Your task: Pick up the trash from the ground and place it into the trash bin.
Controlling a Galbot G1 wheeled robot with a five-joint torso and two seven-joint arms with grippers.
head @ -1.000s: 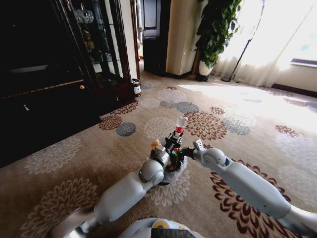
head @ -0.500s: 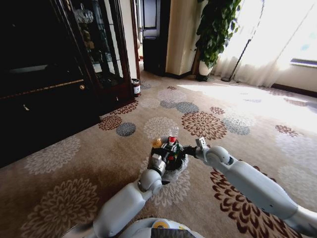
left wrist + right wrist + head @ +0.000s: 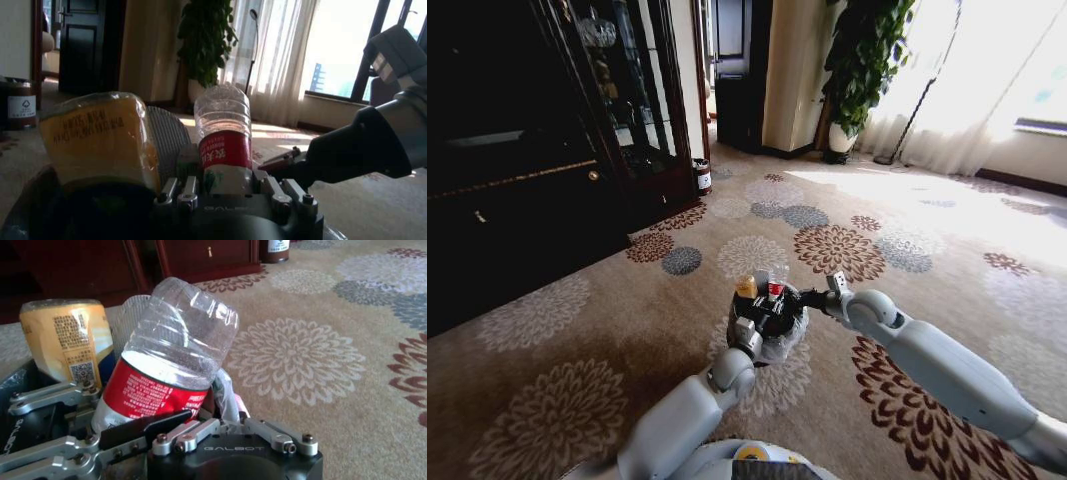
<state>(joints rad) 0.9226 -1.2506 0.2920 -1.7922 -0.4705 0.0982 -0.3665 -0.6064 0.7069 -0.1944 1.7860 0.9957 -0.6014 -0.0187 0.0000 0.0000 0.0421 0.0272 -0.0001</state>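
Note:
The trash bin, small and dark with a crinkled grey liner, sits low in front of me over the patterned carpet. My left gripper is partly open at its far side. A clear bottle with a red label stands in the bin. My right gripper reaches in from the right and is shut beside it. In the right wrist view a dark finger presses on the label of the bottle. A yellow packet stands in the bin beside the bottle. The left wrist view shows the packet and the bottle.
A tall dark cabinet runs along the left, with a small waste can at its far corner. A potted plant and curtains stand at the back right. Open carpet spreads ahead and to the right.
My left gripper has lowered the bottle from above the bin down into it. The bin and right gripper have shifted slightly, and the yellow packet now shows more plainly.

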